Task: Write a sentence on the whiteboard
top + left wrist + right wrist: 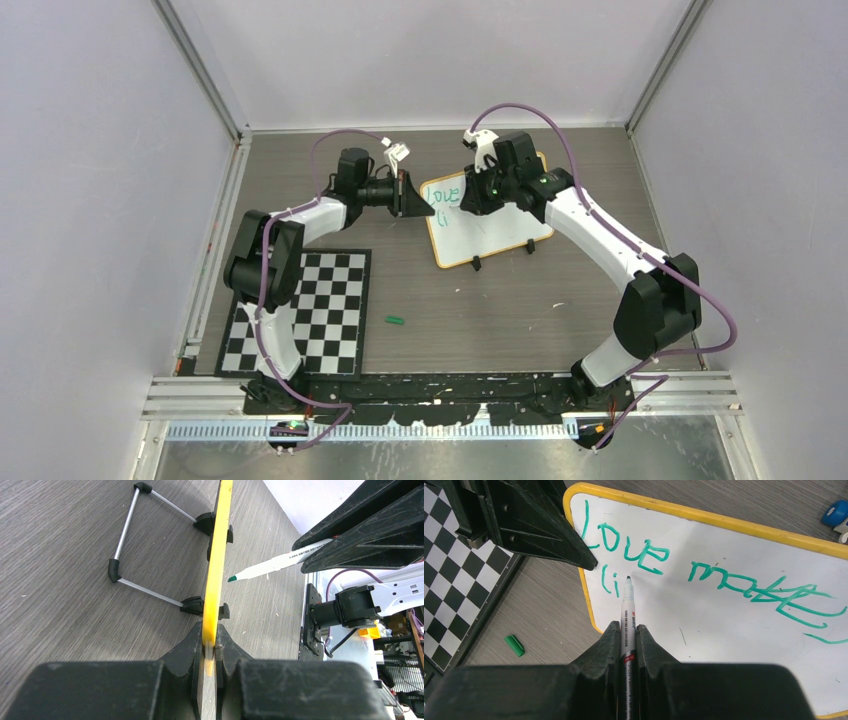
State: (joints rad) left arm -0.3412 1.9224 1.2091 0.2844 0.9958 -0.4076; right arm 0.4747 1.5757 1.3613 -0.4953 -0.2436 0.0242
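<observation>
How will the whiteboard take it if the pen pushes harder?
The whiteboard is probably stiff: its edge looks thin but straight. Likely light and tippy, propped only on a thin wire stand; the left gripper clamped on its edge should steady it. Its small feet might skid on the smooth table.

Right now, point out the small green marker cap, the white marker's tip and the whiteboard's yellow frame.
small green marker cap point(514, 645): right wrist view, its middle.
white marker's tip point(232, 579): left wrist view, green nib.
whiteboard's yellow frame point(724, 522): right wrist view, top edge.
</observation>
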